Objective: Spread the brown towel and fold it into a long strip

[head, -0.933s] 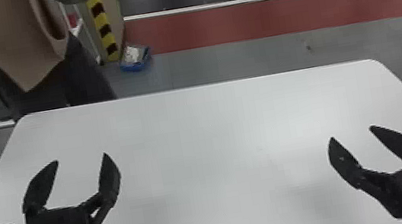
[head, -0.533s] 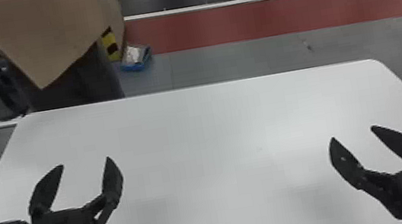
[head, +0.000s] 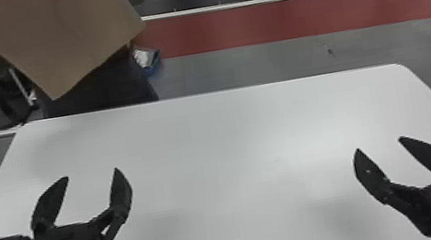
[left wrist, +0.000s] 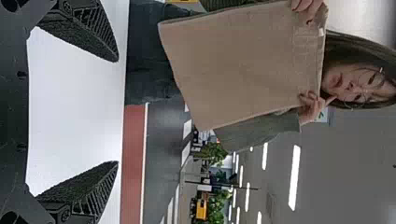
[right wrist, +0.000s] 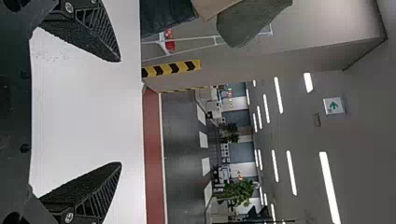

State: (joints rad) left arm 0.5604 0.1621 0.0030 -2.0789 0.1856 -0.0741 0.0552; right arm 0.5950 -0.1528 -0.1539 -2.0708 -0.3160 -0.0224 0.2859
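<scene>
the left gripper (head: 92, 173) hung over the near left of the table (head: 229, 136), fingers wide apart, the right gripper (head: 379, 143) over its near right, also spread wide; past its far left edge hands (left wrist: 310, 106) held up the towel (head: 56, 35), and a blue thing (head: 152, 68) lay beyond it

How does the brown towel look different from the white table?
The towel is brown; the table is white. The towel hangs from a person's hands; the table lies flat. The towel's low corner looks pointy; the table's far corners are round. Both look plain.
</scene>
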